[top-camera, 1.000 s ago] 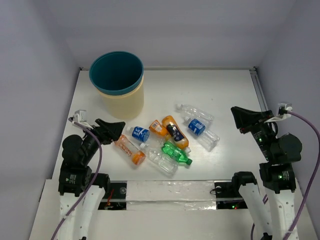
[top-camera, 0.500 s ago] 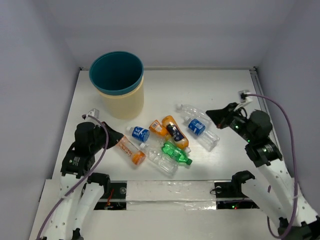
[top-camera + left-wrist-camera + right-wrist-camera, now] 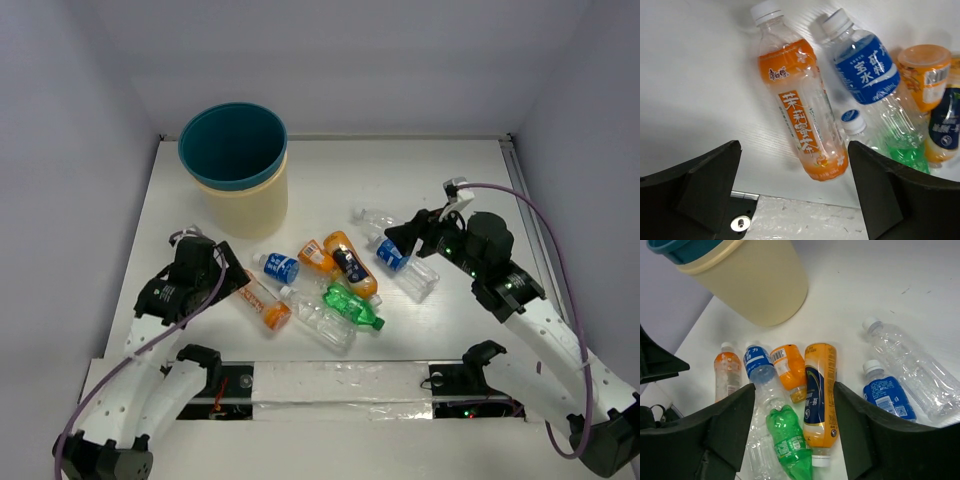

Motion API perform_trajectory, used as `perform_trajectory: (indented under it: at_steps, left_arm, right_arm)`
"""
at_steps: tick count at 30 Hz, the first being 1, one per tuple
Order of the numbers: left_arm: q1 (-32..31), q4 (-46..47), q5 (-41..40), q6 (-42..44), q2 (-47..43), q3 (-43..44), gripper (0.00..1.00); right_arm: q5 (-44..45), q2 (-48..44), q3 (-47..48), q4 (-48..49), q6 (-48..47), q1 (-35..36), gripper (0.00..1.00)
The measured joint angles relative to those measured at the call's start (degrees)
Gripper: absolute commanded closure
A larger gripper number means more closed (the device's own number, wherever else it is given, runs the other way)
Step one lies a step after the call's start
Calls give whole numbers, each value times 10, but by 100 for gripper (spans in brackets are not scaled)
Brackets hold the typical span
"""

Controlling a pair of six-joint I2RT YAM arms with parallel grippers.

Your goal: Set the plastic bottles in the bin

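Several plastic bottles lie in a loose pile mid-table. On the left are a clear orange-labelled bottle (image 3: 258, 298) (image 3: 802, 120) and a blue-labelled one (image 3: 280, 267) (image 3: 865, 65). In the middle are a small orange one (image 3: 316, 256) (image 3: 787, 365), an orange one with a dark label (image 3: 350, 263) (image 3: 820, 385) and a green one (image 3: 352, 306) (image 3: 790, 440). The cream bin (image 3: 240, 200) (image 3: 755, 285) with a teal rim stands upright at the back left. My left gripper (image 3: 234, 264) (image 3: 794, 149) hovers open above the orange-labelled bottle. My right gripper (image 3: 400, 236) (image 3: 794, 389) hangs open over the pile's right side, holding nothing.
Further right lie a second blue-labelled bottle (image 3: 395, 255) (image 3: 887, 395) and a clear bottle (image 3: 390, 226) (image 3: 910, 365). Another clear bottle (image 3: 322, 322) lies nearest the taped front edge (image 3: 340, 385). Grey walls close in the table on three sides.
Both arms have swung down and inward from the table's sides to the bottle pile. Their jaws, together before, now stand apart. No bottle has moved.
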Motion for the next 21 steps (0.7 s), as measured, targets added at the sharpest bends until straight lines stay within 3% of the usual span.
perform_trajectory:
  at_steps: [4, 11, 14, 21]
  left_arm:
    - [0, 20, -11, -21, 36, -14, 7]
    - [0, 79, -10, -52, 116, -50, 6]
    - [0, 102, -11, -62, 136, -52, 5]
    - [-16, 146, -21, -76, 206, -53, 1]
  right_arm:
    - [0, 0, 0, 1, -10, 4, 27]
    - [-1, 0, 0, 4, -18, 9, 26]
    - [-3, 0, 0, 8, -19, 13, 12]
    - [-12, 0, -1, 11, -24, 18, 5]
